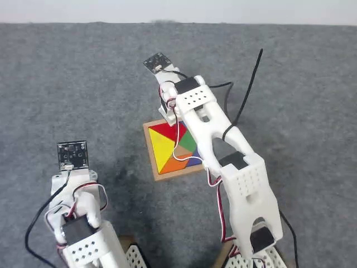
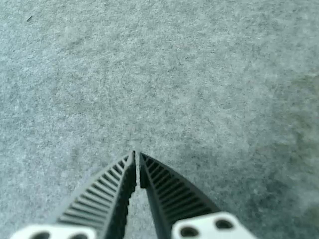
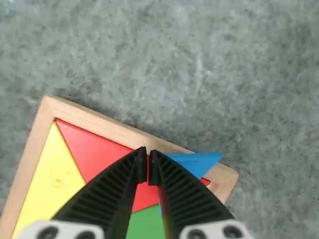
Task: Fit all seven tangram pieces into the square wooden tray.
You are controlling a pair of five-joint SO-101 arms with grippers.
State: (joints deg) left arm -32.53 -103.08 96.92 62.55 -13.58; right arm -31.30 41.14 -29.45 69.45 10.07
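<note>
1. The tray (image 1: 149, 146) sits near the middle of the grey mat (image 1: 67, 78). Coloured pieces fill most of it. The red piece (image 1: 167, 131) is at the tray's 12 o'clock side. The yellow piece (image 1: 160, 149) is at 9 o'clock, the green piece (image 1: 188, 142) is toward 3 o'clock, and the orange piece (image 1: 173, 164) is at 6 o'clock.
2. The blue piece (image 3: 197, 162) looks wrong. Its tip lies over the wooden rim at a corner, right beside the red piece, so it does not seem to sit flat.
3. The step in hand is probably to nudge that blue piece into its gap. To do it well, the right arm should push low and slow, from the rim side toward the inside of the tray. Then the tip can slide off the wood and drop in.
4. The push should be soft. A hard push could make the tray slide on the mat or pop the other pieces up.
5. The right gripper (image 3: 148, 151) is above the red piece, just beside the blue one. Its two fingers are pressed together and hold nothing. Whether the tips touch the red piece cannot be told.
6. The left gripper (image 2: 137, 154) is over bare mat, and its arm is at about 7 o'clock from the tray, well apart. Its fingers are almost together, with only a thin slit between them, and they hold nothing.
</note>
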